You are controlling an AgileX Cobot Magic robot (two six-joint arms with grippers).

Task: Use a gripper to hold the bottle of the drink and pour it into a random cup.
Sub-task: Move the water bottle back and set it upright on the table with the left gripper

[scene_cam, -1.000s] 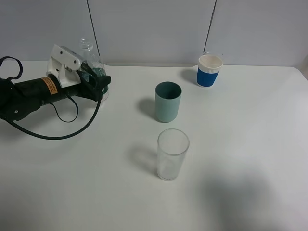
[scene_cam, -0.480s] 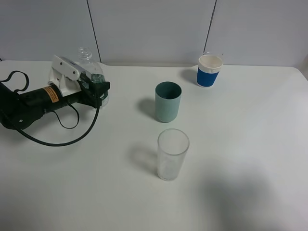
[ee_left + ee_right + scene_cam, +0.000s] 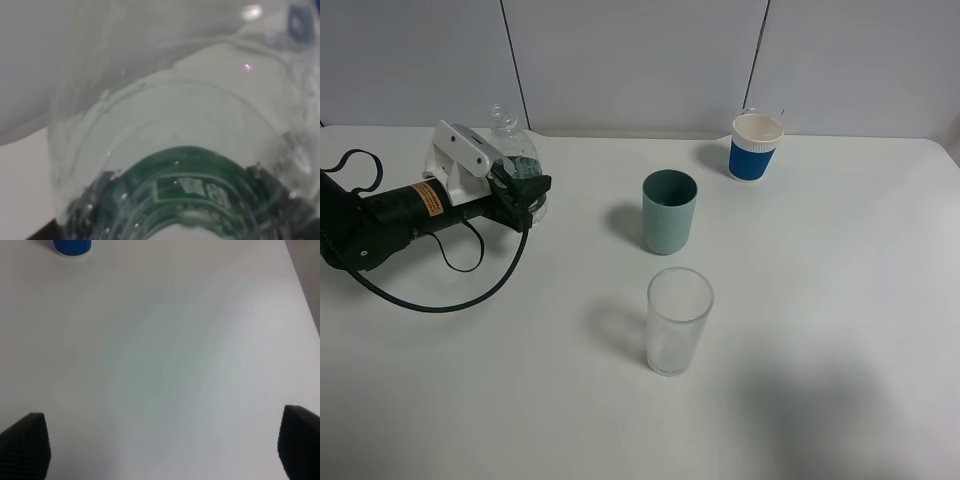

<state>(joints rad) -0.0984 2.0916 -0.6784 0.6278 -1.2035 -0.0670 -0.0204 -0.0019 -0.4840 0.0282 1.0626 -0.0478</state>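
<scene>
The bottle (image 3: 511, 150) is clear with a dark green label and stands upright at the table's far left. My left gripper (image 3: 523, 186), a white jaw block on a black arm, is closed around its labelled lower part. In the left wrist view the bottle (image 3: 180, 145) fills the picture, and I cannot make out the level of the drink. The teal-green cup (image 3: 669, 212) stands upright mid-table, well to the right of the bottle. My right gripper (image 3: 160, 447) is open and empty above bare table, and the exterior high view does not show it.
A taller clear tumbler (image 3: 678, 320) stands in front of the teal cup. A blue-and-white paper cup (image 3: 757, 147) stands at the back right and also shows in the right wrist view (image 3: 73, 246). The left arm's black cable (image 3: 450, 290) loops on the table.
The left arm has shifted a little lower, and the bottle has moved with it. The cups have not moved.
</scene>
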